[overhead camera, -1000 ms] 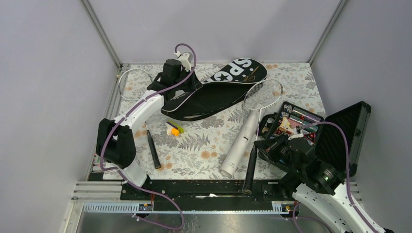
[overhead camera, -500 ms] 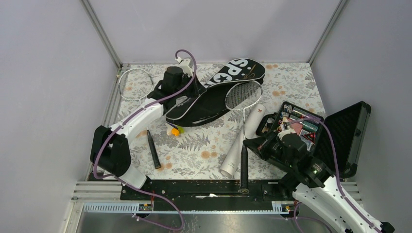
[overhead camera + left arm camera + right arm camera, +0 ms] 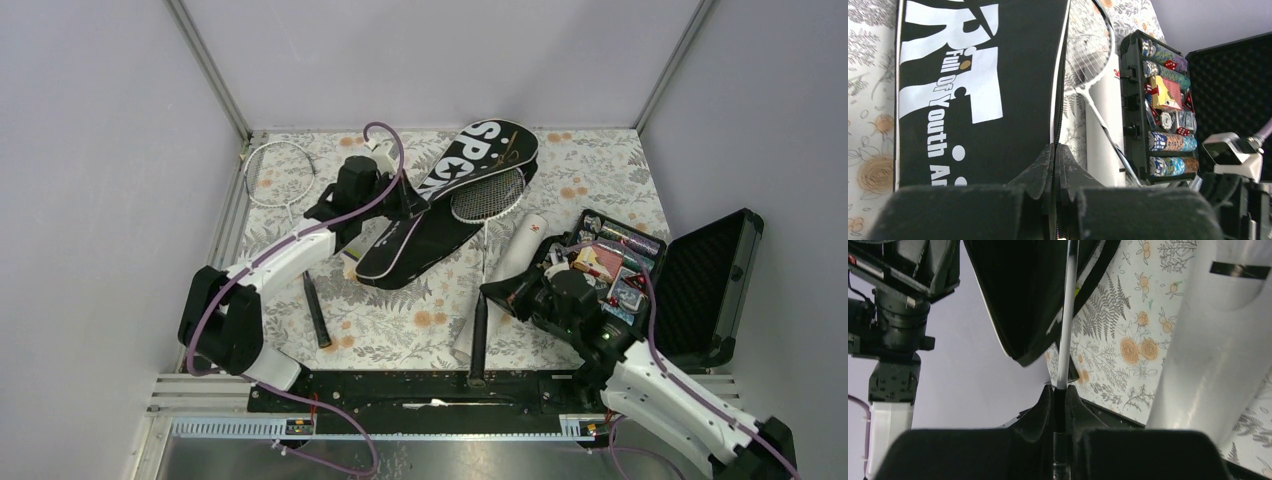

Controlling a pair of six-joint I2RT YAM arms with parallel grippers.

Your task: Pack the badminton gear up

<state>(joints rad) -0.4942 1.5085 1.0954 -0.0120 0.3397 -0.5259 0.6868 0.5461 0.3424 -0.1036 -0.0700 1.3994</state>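
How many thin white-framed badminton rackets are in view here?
2. One white-framed racket lies at the table's far-left corner; the second racket, gripped by the right gripper, has its head at the black racket-shaped bag.

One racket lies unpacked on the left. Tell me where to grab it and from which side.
Take the loose racket by its black handle, from straight above, jaws across its width: it lies flat and clear, while the left arm crosses the thin shaft.

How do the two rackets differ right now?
The centre racket is clamped at its shaft by the right gripper; the far-left racket lies ungripped. The centre racket's head is at the bag, the far-left racket's in the far corner. Both have white frames, black handles.
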